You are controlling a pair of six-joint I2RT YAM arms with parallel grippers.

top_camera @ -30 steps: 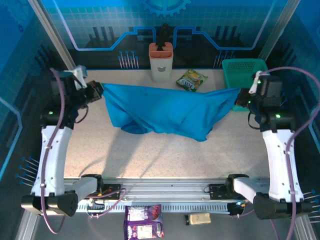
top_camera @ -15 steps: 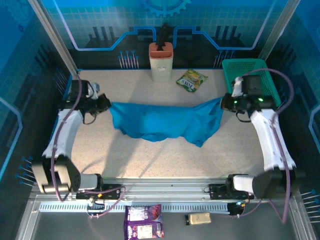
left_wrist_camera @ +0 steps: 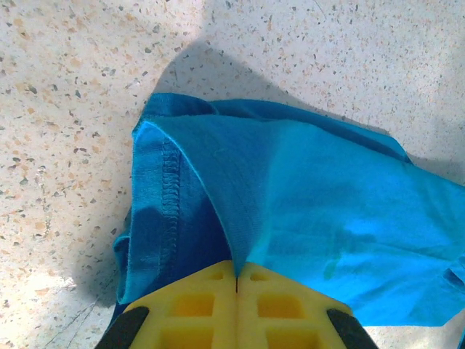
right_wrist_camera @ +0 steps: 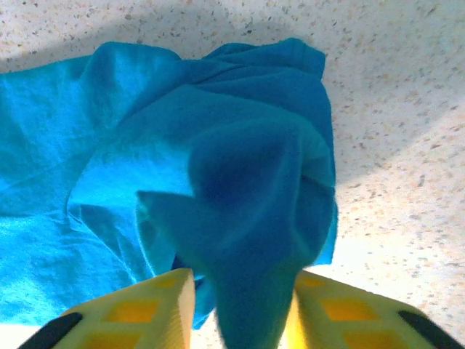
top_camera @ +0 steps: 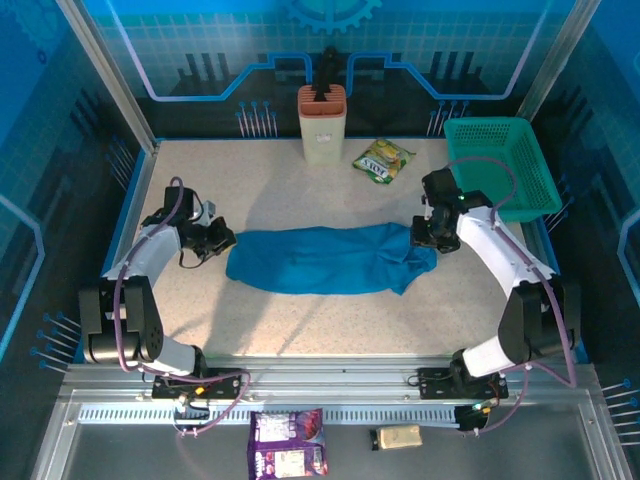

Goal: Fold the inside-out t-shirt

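Note:
The inside-out t-shirt (top_camera: 320,258) lies as a long blue band across the middle of the table. My left gripper (top_camera: 222,240) is low at its left end. In the left wrist view the left gripper (left_wrist_camera: 237,273) is shut, with a fold of the t-shirt (left_wrist_camera: 305,196) pinched between the yellow fingers next to a stitched hem. My right gripper (top_camera: 428,238) is at the shirt's right end. In the right wrist view the right gripper (right_wrist_camera: 243,291) has its jaws apart, and a bunched lump of the t-shirt (right_wrist_camera: 145,131) sits loosely between them.
A teal mesh basket (top_camera: 500,165) stands at the back right, close behind the right arm. A green snack packet (top_camera: 384,160) and a white-and-orange holder (top_camera: 322,125) sit at the back. A purple packet (top_camera: 288,442) lies below the table's front rail.
Both arms came down and inward, so the shirt went from hanging stretched in the air to lying on the table. The right jaws have parted; the left stays shut.

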